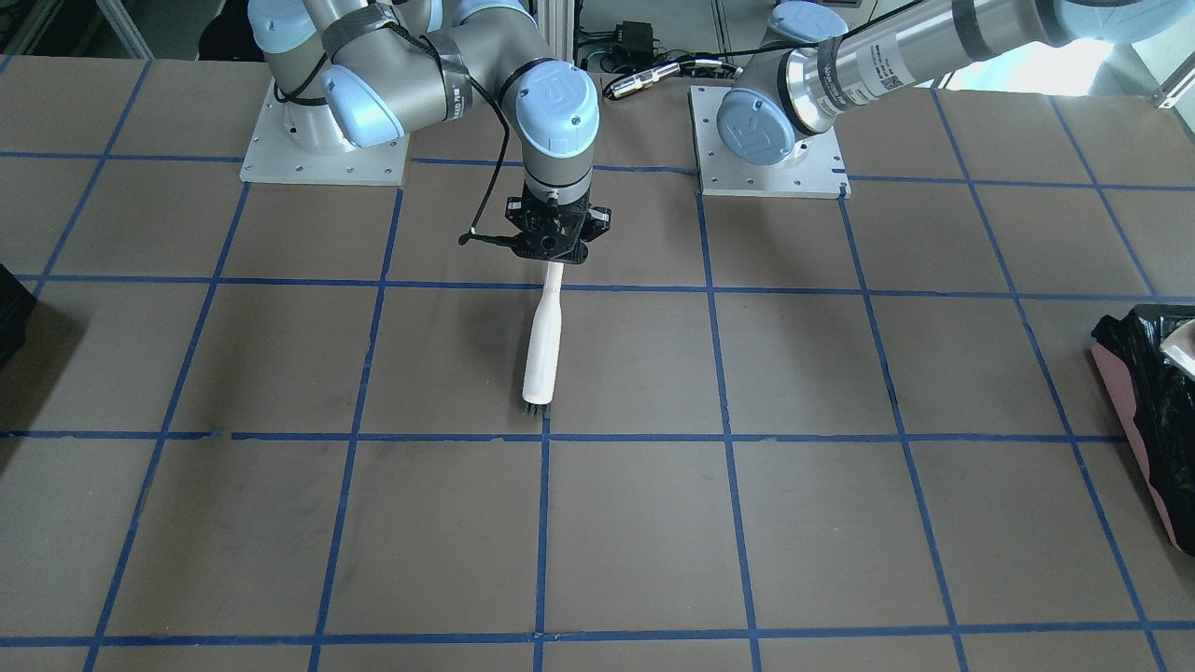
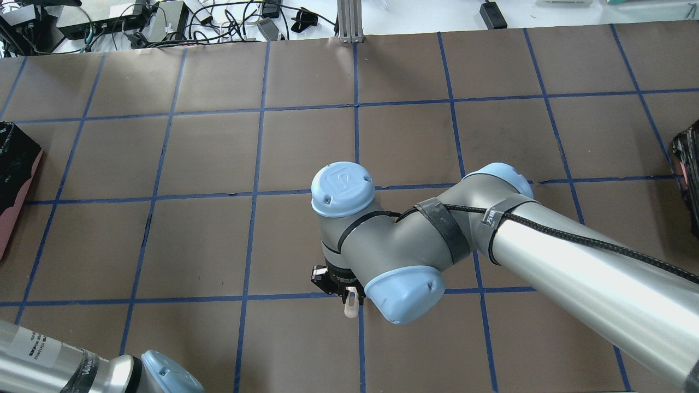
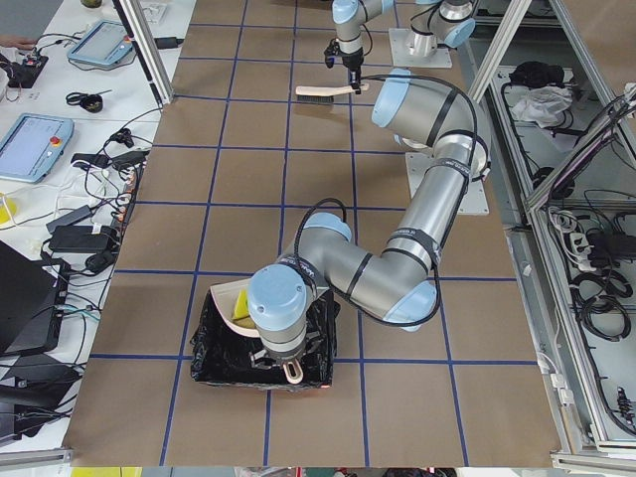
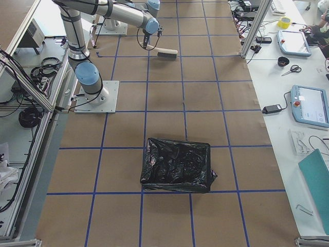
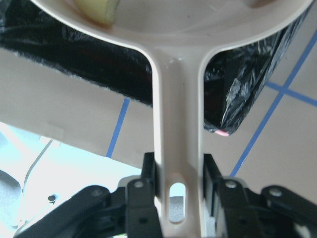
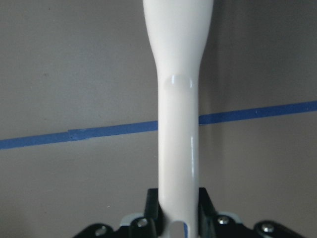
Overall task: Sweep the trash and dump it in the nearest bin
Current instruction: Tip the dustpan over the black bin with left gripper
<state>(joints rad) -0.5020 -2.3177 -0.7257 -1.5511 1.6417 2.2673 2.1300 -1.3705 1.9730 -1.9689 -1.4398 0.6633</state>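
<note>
— Left wrist-mounted view: the left gripper point(image 5: 179, 171) squeezes the dustpan point(image 5: 177, 99) handle. A yellow-green wedge point(image 5: 96, 9) sits in the pan, ahead of the gripper, above the bin point(image 5: 64, 54).
— If it tilts sideways, the wedge may fall outside. The exterior left view shows most of the bin; this one shows a corner. The right gripper point(image 6: 178, 201) pinches the brush point(image 6: 178, 74).

Overhead view: bare worktop point(image 2: 218, 153) lies open from 10 to 2 o'clock. The bin point(image 2: 22, 191) blocks the 9 o'clock edge, a black-bagged container point(image 2: 688, 180) the 3 o'clock edge; the right arm point(image 2: 415, 240) and its brush point(image 1: 541, 345) span centre.
</note>
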